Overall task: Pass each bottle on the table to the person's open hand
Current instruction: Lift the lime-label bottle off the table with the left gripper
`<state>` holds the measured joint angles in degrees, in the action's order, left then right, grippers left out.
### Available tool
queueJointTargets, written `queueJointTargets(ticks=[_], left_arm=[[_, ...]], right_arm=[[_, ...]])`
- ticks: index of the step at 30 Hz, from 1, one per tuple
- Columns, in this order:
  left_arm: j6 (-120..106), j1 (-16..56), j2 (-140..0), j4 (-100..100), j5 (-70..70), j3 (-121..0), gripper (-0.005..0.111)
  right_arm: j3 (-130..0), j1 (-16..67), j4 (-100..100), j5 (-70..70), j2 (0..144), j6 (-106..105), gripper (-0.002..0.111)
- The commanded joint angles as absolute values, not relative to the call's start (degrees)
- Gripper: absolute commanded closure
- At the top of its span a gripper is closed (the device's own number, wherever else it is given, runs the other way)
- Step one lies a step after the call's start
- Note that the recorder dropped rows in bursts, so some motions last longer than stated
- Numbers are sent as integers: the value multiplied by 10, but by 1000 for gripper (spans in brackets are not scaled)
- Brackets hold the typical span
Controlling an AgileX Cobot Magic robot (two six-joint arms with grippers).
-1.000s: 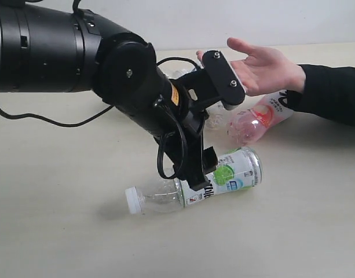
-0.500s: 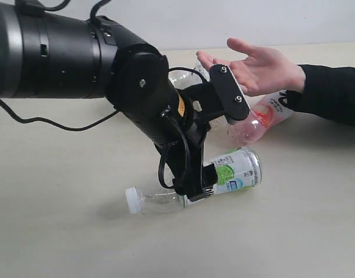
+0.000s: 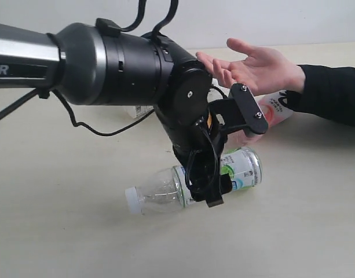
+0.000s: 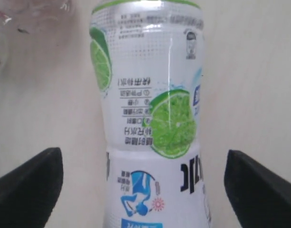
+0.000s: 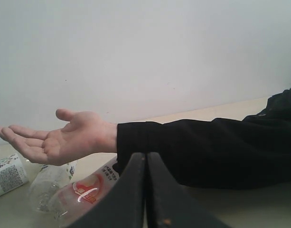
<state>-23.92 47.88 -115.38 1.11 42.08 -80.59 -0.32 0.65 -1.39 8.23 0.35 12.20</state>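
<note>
**Left gripper spread astride lime-label bottle**

The left gripper (image 4: pixel 141 159) has its fingers set wide apart, one on each side of the lime-label bottle (image 4: pixel 145 85), with no contact seen. This bottle is clear and white-capped, and it lies on its side on the table (image 3: pixel 61 231). Bottles counted: four. Farther back lie a pink bottle (image 5: pixel 86 192), a clear bottle (image 5: pixel 48 183) and a white-labelled bottle (image 5: pixel 7 173). Above them is one person's open hand (image 3: pixel 258 69), palm up. The right gripper (image 5: pixel 146 190) has its fingers pressed together and holds nothing.
</note>
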Motion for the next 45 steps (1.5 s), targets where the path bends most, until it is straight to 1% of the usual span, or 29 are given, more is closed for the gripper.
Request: queueJointTargets(ticks=[1, 45], left_arm=[[-236, 480, -1177, 14, 446, -821, 19], [-235, 480, -1197, 9, 423, -821, 19]], right_arm=[[0, 7, -14, 76, 0, 121, 108], [0, 7, -14, 76, 0, 122, 108]])
